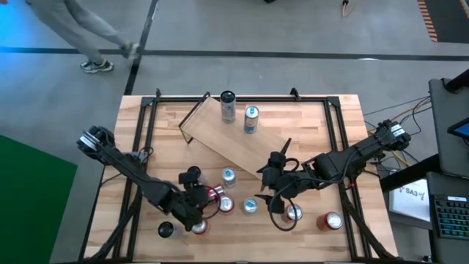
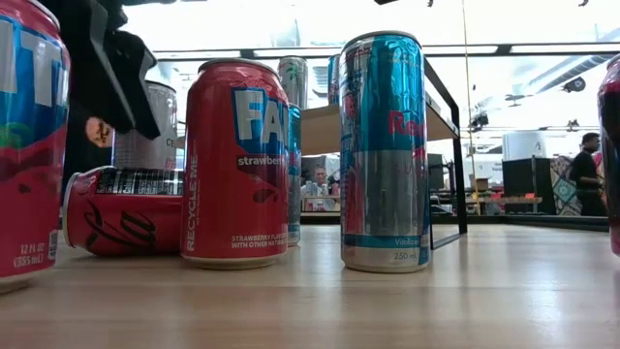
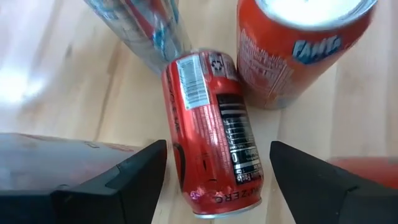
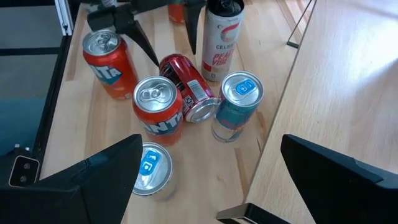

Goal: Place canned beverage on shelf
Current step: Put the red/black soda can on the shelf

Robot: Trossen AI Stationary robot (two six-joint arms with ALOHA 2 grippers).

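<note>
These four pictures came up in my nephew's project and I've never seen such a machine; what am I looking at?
It is a robot with two dark arms at a wooden table. One picture looks down from above, one sits at tabletop height, and two ride on the wrists. Drink cans stand about, and two already stand on the shelf, a light plank. The left tool is open around a red can lying on its side, not gripping it. The right tool hovers open over other cans, holding nothing.
</note>
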